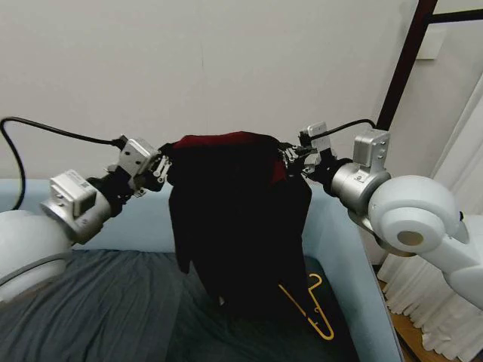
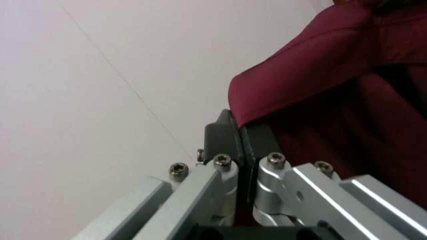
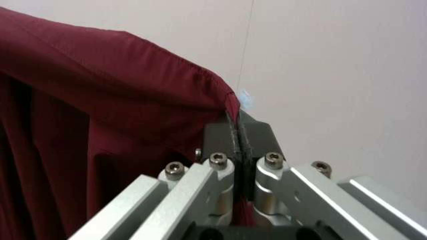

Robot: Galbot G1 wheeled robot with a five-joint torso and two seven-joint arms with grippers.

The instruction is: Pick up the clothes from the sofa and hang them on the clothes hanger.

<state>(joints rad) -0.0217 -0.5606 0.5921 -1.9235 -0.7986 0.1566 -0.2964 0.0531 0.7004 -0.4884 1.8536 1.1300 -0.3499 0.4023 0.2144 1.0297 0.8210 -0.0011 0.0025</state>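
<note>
Where a pale wall (image 1: 226, 68) closes off the background, a sofa (image 1: 98, 302) with a dark grey seat and a light blue backrest is seen below it. A dark pole (image 1: 404, 68) is seen rising past the sofa's right end, and a white curtain (image 1: 423, 298) hangs beside that end.

A dark red garment (image 1: 241, 219) is held up in front of the backrest, toward the sofa's right half, and is stretched by its top edge between the two arms. Its body hangs down toward the seat; whether the lowest folds touch the cushion cannot be told.

The left claw (image 1: 164, 167) is placed at the garment's left upper corner. In the left wrist view it (image 2: 239, 131) is pressed together, with the hem of the cloth (image 2: 313, 70) pinched at the tips. The right claw (image 1: 289, 160) is placed at the right upper corner. In the right wrist view it (image 3: 237, 131) is likewise pinched onto the folded edge of the fabric (image 3: 100, 90).

A yellow hanger (image 1: 311, 303) is seen lying on the seat near the sofa's right edge, just beside the hanging cloth.
</note>
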